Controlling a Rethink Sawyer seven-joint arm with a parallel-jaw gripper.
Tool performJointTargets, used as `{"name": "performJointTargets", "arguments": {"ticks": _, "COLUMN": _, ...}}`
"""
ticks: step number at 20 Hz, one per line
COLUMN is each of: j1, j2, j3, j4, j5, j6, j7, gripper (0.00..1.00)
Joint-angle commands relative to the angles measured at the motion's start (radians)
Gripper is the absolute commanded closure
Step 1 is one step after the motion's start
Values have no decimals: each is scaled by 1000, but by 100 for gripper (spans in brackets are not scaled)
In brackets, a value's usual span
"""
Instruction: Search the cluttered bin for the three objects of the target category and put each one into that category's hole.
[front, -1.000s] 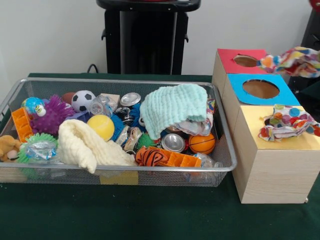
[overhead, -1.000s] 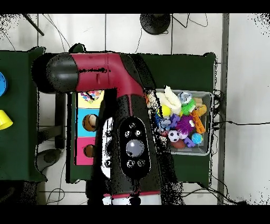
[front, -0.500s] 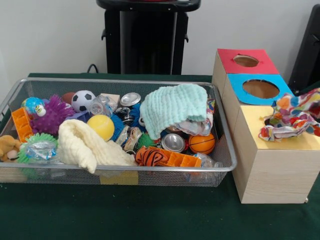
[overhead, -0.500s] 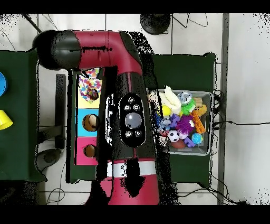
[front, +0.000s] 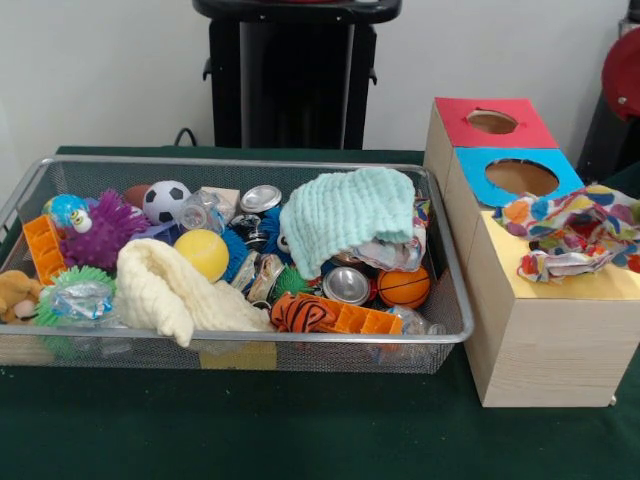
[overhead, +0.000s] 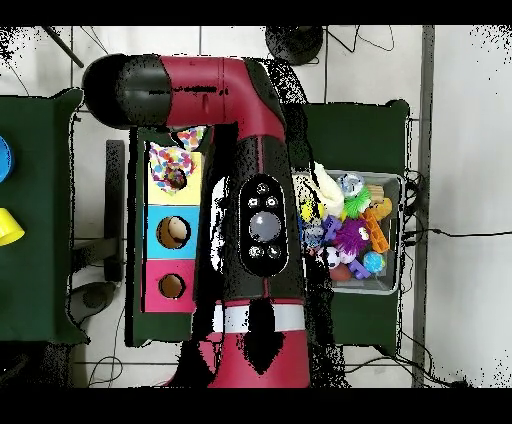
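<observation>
The claw is closed; the big red and black arm (overhead: 255, 200) hangs over the table; a bright spotted cloth (front: 570, 232) lies on the yellow box top (front: 560, 285), over its hole; the silver wire basket (front: 240, 345) beside it is full of toys, cans and cloths.

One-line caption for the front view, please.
One multicoloured patterned cloth on the yellow-topped box, another hanging above it, beside a cluttered wire bin.
</observation>
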Motion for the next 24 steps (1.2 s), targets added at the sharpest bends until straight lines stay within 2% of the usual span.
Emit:
{"name": "performJointTargets", "arguments": {"ticks": 1, "j1": -21, "j2": -45, "j3": -26, "j4": 160, "j5": -27, "j6": 159, "j7": 144, "gripper": 100}}
{"name": "performJointTargets", "arguments": {"ticks": 6, "j1": -12, "j2": -54, "j3": -31, "j4": 188, "j5": -22, "j6": 142, "j7": 160, "gripper": 100}}
{"name": "performJointTargets", "arguments": {"ticks": 11, "j1": -8, "j2": -30, "j3": -31, "j4": 176, "j5": -23, "j6": 123, "j7": 168, "gripper": 100}}
{"name": "performJointTargets", "arguments": {"ticks": 14, "j1": -8, "j2": -35, "j3": -32, "j4": 206, "j5": -11, "j6": 99, "j7": 183, "gripper": 100}}
{"name": "performJointTargets", "arguments": {"ticks": 24, "j1": -27, "j2": -40, "j3": -8, "j4": 293, "j5": -27, "j6": -3, "j7": 116, "gripper": 100}}
